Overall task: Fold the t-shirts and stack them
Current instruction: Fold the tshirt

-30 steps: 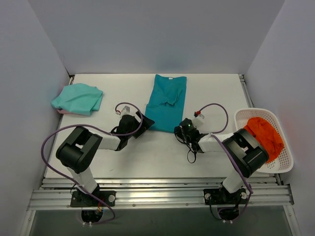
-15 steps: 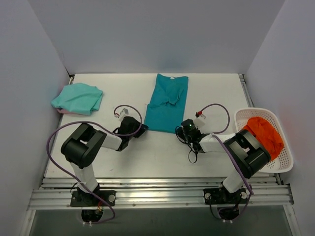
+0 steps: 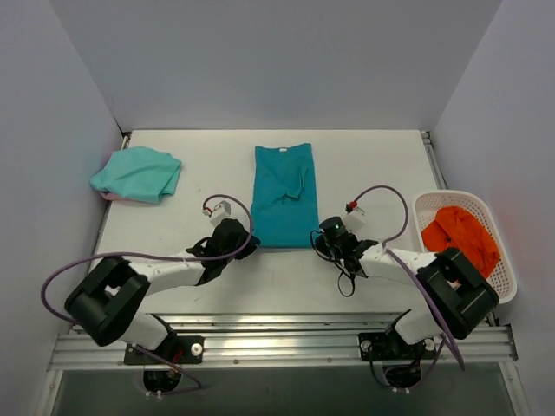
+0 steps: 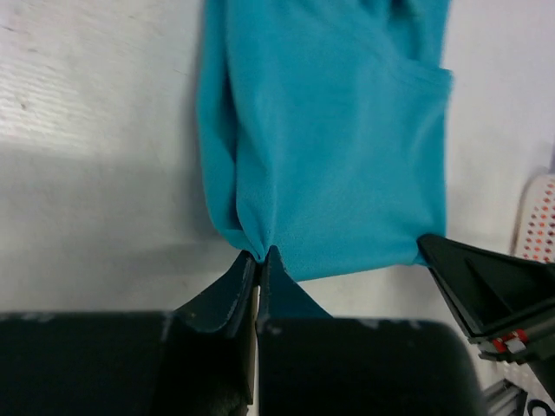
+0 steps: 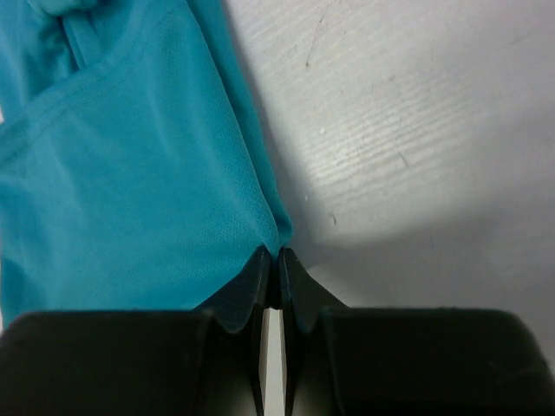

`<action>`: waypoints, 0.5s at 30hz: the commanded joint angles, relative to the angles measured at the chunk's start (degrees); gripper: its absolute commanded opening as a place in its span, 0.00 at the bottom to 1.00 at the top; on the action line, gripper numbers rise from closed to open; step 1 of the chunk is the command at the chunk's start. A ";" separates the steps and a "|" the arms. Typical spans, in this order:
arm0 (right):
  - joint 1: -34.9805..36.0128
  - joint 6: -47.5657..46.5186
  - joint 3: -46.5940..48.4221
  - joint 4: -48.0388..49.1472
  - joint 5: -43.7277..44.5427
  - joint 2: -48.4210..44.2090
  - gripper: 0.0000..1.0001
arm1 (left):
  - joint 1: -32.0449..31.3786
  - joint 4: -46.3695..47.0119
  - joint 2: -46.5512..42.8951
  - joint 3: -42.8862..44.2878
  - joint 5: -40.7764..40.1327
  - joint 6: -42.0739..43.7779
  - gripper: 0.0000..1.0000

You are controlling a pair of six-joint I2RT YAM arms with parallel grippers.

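Together, left gripper point(image 3: 251, 245) and right gripper point(image 3: 319, 242) pinch the teal t-shirt's point(image 3: 282, 195) near hem corners; it stretches lengthwise away from them, neck end farthest.

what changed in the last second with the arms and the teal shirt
Both grippers closed on the teal shirt: the left gripper pinched its near left corner, the right gripper its near right corner. The shirt slid a little left and toward the arms and now lies straighter. The mint shirt, the basket and its orange cloth stayed put.
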 commanded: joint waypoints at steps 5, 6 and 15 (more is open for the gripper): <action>8.85 4.43 1.12 -21.20 10.21 -16.64 0.00 | -8.98 -19.85 -21.70 -0.91 -12.35 1.66 0.02; 9.11 4.95 1.20 -22.01 10.39 -19.44 0.00 | -9.42 -23.43 -23.11 -0.83 -12.53 1.49 0.02; 9.91 2.94 7.52 -27.11 13.55 -21.32 0.00 | -9.60 -31.10 -29.10 4.35 -16.04 3.85 0.02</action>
